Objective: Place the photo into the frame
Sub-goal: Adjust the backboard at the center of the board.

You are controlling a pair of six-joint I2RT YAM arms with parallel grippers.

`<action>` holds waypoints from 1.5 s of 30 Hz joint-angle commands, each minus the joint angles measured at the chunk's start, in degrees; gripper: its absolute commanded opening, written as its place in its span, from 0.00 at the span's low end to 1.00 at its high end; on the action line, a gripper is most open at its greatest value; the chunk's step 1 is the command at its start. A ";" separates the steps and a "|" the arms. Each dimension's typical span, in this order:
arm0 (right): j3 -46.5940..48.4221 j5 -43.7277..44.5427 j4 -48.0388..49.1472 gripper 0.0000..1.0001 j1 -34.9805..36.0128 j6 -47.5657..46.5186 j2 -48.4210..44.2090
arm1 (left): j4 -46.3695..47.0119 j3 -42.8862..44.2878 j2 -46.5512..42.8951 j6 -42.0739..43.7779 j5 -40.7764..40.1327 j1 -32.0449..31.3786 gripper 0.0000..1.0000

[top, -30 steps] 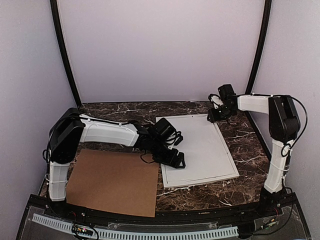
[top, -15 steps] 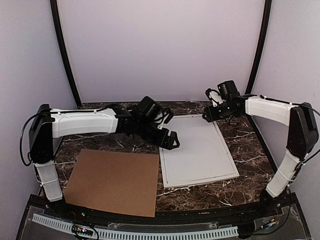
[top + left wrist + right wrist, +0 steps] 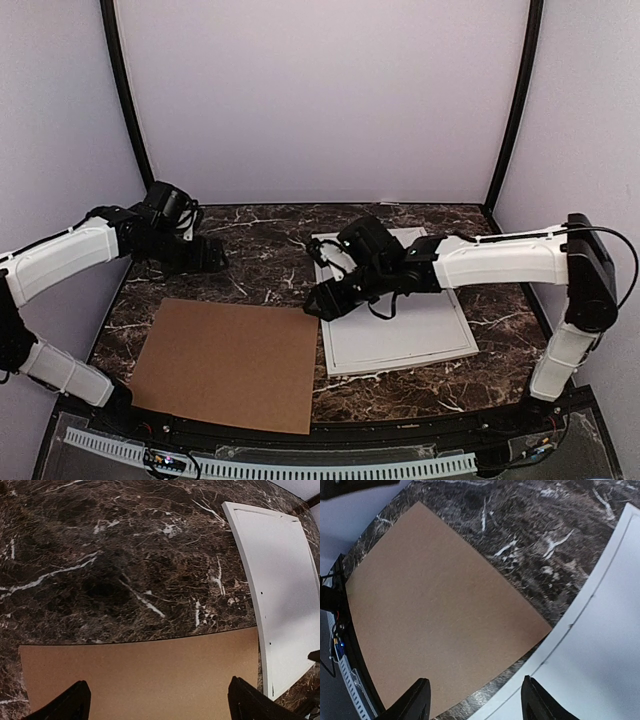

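Nearest the arms, the cardboard (image 3: 225,360) lies flat on the left of the table (image 3: 260,225), a little skewed, its near edge close to the front lip. Just right of it lies the frame (image 3: 420,330), flat and right of centre, its long sides running away from the arms. A thin line runs just inside its rim and the field within reads plain white; whether that is the photo's back I cannot tell. The cardboard's far right corner comes up to the frame's left edge, touching or nearly so, and a narrow wedge of marble opens between them toward the front. The right gripper (image 3: 322,302) hangs near that corner, fingers partly apart with nothing between them. Farther back and left, the left gripper (image 3: 208,255) hangs over bare marble, fingers spread wide and empty. Open marble runs between the two grippers and beyond the cardboard to the back wall; a slimmer strip borders the frame's right side. Both wrist views show small dark dots along the frame's left rim; only the top view takes in the whole frame and both arms.
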 commanded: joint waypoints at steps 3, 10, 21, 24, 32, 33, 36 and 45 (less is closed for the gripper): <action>3.65 0.65 -0.54 0.62 6.66 5.38 9.13 | -1.83 -5.55 -4.88 1.90 5.29 9.95 0.99; -4.56 3.62 -3.08 0.60 8.40 10.37 3.71 | 1.28 -8.74 -5.67 1.03 9.46 12.77 0.99; -17.70 3.14 -2.27 0.62 7.15 15.66 -5.19 | 4.73 -10.54 -5.11 0.38 11.37 12.76 0.99; -18.95 1.43 -0.81 0.62 6.10 15.76 -4.77 | 5.41 -11.08 -4.60 0.27 11.75 12.73 0.99; -19.61 -0.49 0.48 0.62 5.32 15.32 -2.08 | 6.24 -11.76 -3.51 0.07 12.28 12.71 0.99; -19.61 -0.61 0.37 0.62 5.31 15.32 -1.93 | 6.32 -11.82 -3.50 0.07 12.28 12.71 0.99; -19.76 -1.19 0.27 0.61 5.26 15.44 -1.82 | 6.70 -12.11 -3.45 0.11 12.28 12.74 0.99; -20.31 -0.47 -1.29 0.62 3.56 15.49 -7.68 | 7.25 -11.79 -2.64 0.44 12.21 12.71 0.99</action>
